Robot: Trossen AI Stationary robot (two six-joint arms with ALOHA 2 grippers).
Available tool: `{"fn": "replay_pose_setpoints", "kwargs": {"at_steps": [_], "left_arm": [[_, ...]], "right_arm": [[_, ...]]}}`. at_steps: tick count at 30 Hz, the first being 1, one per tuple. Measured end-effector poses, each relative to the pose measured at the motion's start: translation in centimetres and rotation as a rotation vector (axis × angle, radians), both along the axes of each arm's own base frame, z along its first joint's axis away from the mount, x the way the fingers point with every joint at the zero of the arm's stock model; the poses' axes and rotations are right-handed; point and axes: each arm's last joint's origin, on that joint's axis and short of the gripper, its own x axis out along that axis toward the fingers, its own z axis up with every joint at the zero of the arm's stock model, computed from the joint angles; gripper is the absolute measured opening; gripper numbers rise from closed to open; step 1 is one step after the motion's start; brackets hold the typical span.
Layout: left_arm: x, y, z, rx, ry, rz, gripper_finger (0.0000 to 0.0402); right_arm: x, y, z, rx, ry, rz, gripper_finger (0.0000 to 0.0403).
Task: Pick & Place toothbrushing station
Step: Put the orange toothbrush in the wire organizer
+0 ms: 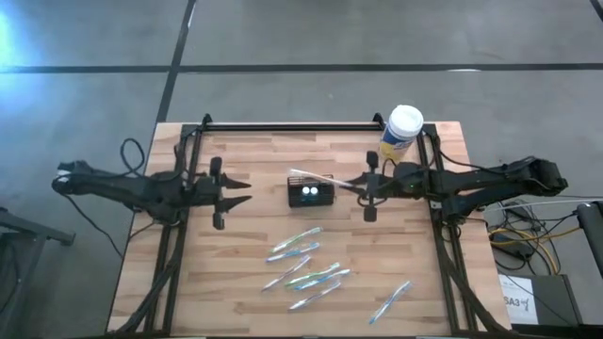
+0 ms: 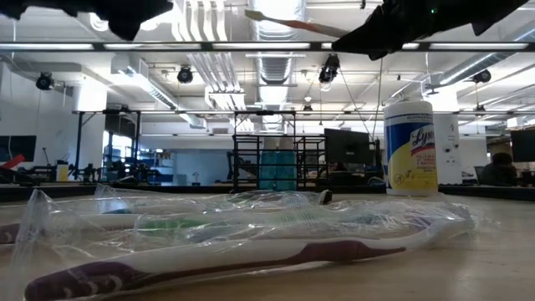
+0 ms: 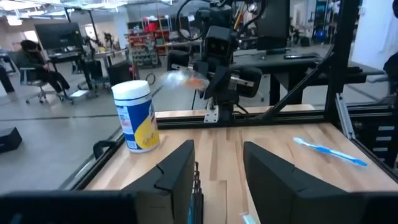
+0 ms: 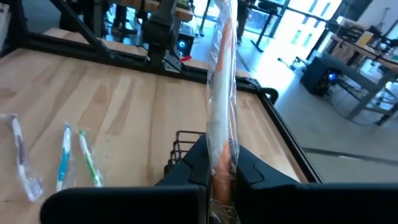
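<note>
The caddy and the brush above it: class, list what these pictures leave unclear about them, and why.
- Caddy: what it holds; too small in the high view, and the right hand covers most of it in the right wrist view.
- Wrapped toothbrush: its lower end is hidden between the hand's fingers.
- Low view: the caddy shows behind the wrapped toothbrushes in front.

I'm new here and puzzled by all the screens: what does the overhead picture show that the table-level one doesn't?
Only overhead: both arms, the left claw open and empty, and how the wrapped toothbrushes lie scattered. Only table-level: the room behind, and one wrapped toothbrush up close. Both: the black mesh caddy, the white-lidded canister and the right claw shut on a wrapped toothbrush held aloft.
</note>
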Motion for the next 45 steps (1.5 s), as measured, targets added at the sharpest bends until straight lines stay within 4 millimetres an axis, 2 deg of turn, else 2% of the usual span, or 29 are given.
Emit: {"fn": "replay_pose_setpoints", "kwargs": {"at_steps": [8, 16, 22, 28, 33, 41, 45], "left_arm": [[-1.5, 0.3, -2.9, -0.001, -0.013, -0.005, 0.0109], [-2.3, 0.5, -5.2, -0.003, -0.047, -0.001, 0.0066], [-1.9, 0.6, -5.0, -0.021, -0.155, 0.014, 0.0029], [0.0, 0.7, -3.7, 0.025, -0.144, 0.05, 0.0006], [2.4, 0.7, -2.5, 0.099, -0.169, 0.08, 0.0042], [7.0, 1.5, -0.9, 0.125, -0.157, 0.09, 0.0159], [8.8, 2.0, 0.6, 0.136, -0.245, 0.026, 0.0203]], "right_arm": [[-0.1, 0.0, -0.1, -0.007, -0.063, 0.013, 0.0013], [0.0, 0.1, 0.0, -0.015, -0.077, 0.043, 0.0013], [0.1, 0.3, 0.7, -0.03, -0.152, 0.116, 0.0013], [0.3, 0.6, 1.6, -0.04, -0.271, 0.212, 0.0013], [0.7, 0.6, 1.7, -0.054, -0.321, 0.228, 0.0013], [1.7, 0.6, 1.2, -0.099, -0.358, 0.23, 0.0013], [2.2, 0.6, 1.2, -0.119, -0.395, 0.229, 0.0013]]}}
